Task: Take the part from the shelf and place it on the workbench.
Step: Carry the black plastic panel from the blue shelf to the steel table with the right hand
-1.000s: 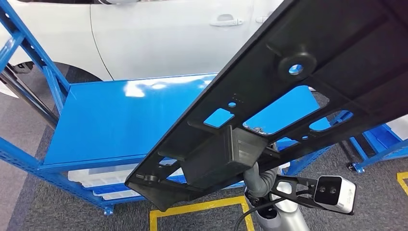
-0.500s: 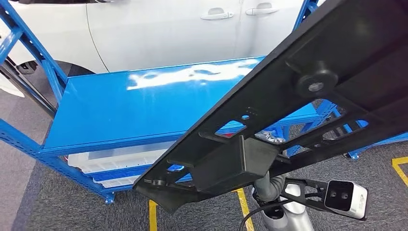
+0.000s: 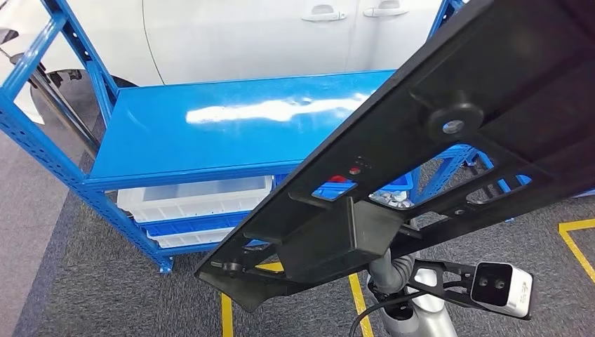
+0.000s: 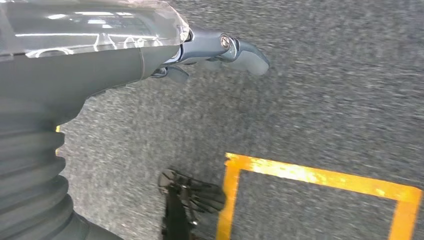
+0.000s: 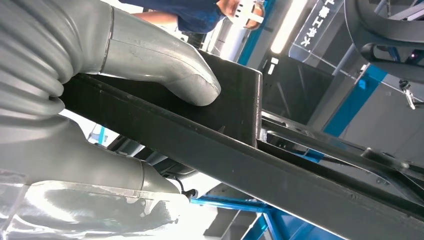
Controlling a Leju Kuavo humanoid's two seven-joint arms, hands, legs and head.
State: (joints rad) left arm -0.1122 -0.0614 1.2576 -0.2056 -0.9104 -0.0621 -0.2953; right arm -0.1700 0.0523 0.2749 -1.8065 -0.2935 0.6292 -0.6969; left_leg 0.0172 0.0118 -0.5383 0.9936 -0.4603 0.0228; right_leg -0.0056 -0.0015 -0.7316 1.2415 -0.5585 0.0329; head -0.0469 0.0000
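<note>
Head view, from large to small: blue shelf (image 3: 231, 133) with bare glossy top, white car (image 3: 245, 35) behind, grey carpet with yellow floor tape (image 3: 577, 235). Whole scene shifted against the view of a second ago, so camera turned, shelf itself not moved; probably turning away to carry toward a workbench, none in sight yet. Long black part (image 3: 435, 161), flat with cut-outs, already off the shelf, held aloft and slanting across the frame from lower centre to upper right. Right wrist view: right hand (image 5: 100, 100) clamped on the part's edge, thick grey thumb pressed on one face, ribbed cover behind. Left wrist view: left hand (image 4: 220, 50) hanging over carpet, fingers extended, holding nothing.
</note>
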